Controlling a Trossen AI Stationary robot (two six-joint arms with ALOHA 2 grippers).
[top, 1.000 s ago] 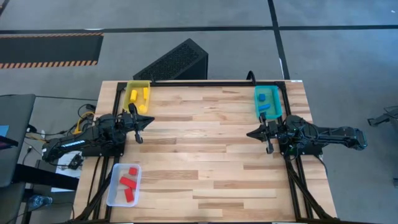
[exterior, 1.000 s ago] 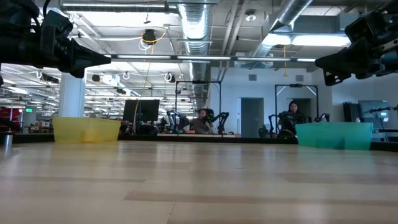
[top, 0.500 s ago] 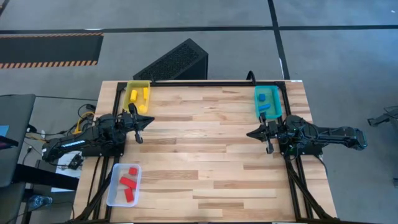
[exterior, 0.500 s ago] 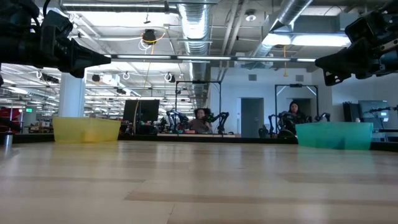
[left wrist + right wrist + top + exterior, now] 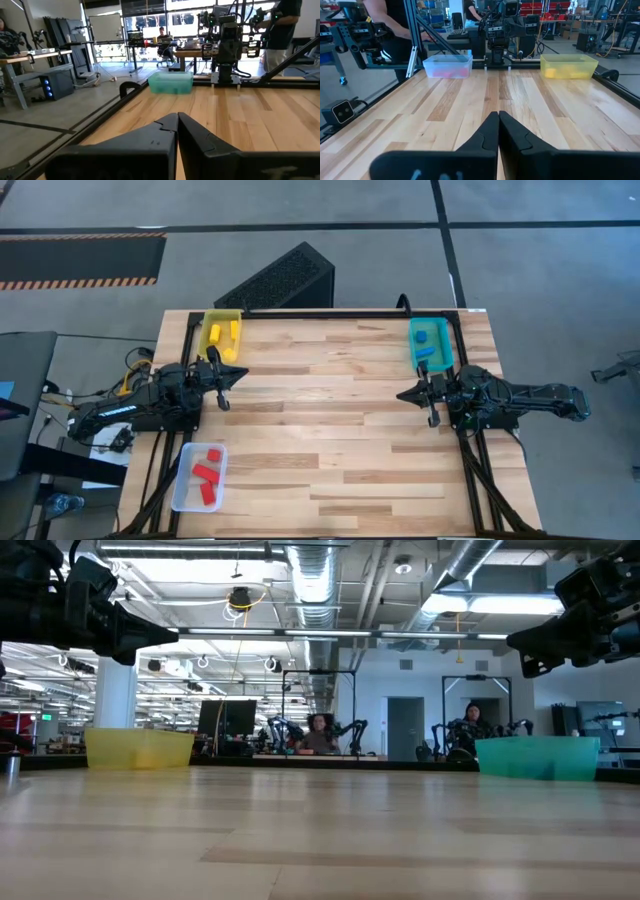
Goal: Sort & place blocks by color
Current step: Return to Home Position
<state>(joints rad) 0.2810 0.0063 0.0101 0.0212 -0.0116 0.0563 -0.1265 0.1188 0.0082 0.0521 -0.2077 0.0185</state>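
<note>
Nearest my end of the table, the clear tray (image 5: 183, 485) sits at the left front corner and holds the red blocks (image 5: 205, 473). I can count three of them, lying where they lay a second ago.

At mid-table, nothing has stirred across the last second. The left gripper (image 5: 238, 375) hangs over the left edge of the wooden tabletop (image 5: 320, 430), pointing inward. The right gripper (image 5: 404, 394) faces it from the right edge, well apart from it. Each wrist camera shows its own fingers pressed tip to tip with nothing between them, so I read both as clenched and empty.

At the far edge, the yellow tray (image 5: 207, 320) in the left corner holds the yellow blocks (image 5: 222, 335). The teal tray (image 5: 451, 345) in the right corner holds the blue blocks (image 5: 428, 351). I can find no block loose on the boards between the trays.

So there is no change in that second. Both arms look parked at rest, and I take the return home to be finished or all but finished. Every colour sits in its own tray, so I judge the sorting complete. Nothing is left for me but to hold the arms there and close out the run.

Beyond the table a person sits at a bench in the room, well clear of the rig.
</note>
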